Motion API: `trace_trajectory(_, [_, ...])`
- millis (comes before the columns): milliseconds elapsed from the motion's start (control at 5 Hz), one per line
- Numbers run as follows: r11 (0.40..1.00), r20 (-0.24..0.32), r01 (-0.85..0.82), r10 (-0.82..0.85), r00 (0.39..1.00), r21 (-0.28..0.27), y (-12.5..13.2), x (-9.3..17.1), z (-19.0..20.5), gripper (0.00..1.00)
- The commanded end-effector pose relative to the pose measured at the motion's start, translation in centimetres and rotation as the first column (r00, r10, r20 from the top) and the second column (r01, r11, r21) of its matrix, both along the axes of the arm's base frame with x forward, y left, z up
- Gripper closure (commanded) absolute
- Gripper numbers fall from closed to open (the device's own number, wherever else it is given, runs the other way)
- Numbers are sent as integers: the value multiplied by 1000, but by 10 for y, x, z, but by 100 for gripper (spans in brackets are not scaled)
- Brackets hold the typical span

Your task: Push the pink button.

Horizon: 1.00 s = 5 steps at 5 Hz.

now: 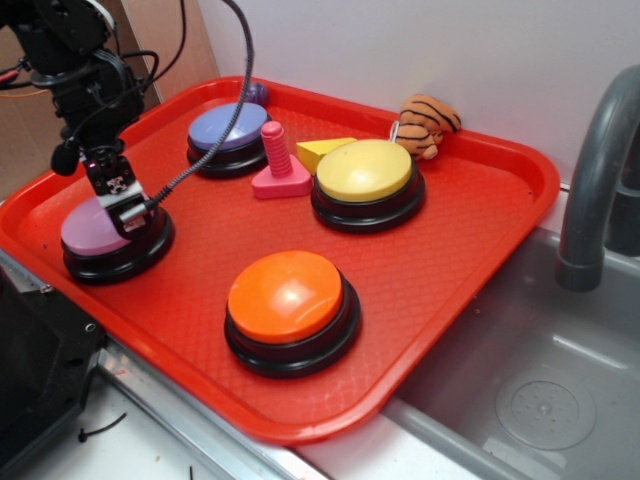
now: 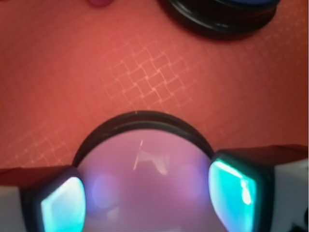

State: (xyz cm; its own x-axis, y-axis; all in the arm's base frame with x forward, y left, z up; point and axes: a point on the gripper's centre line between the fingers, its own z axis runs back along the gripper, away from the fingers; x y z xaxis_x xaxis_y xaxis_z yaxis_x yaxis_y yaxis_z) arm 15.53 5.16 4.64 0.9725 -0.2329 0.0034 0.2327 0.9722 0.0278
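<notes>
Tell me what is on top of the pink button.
The pincer sits over the pink button, its fingers spread across the dome's sides. Whether they press it cannot be told. The arm hides part of the dome in the exterior view.

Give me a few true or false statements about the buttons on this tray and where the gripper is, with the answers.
1. The gripper is over the pink button. True.
2. The orange button sits at the back of the red tray. False: it sits nearest the front edge.
3. The gripper's fingers stand on either side of the pink dome. True.
4. The pink screw toy lies on the yellow button. False: it stands between the blue button and the yellow one.
</notes>
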Motion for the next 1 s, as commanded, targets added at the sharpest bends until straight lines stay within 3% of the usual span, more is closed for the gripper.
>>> trace_trajectory(0, [999, -56, -21, 23, 998, 28, -8, 20, 40, 0])
trace_trajectory(400, [1000, -52, -26, 27, 998, 12, -12, 18, 63, 0])
trace_trajectory(800, [1000, -13, -20, 21, 1000, 8, -18, 13, 84, 0])
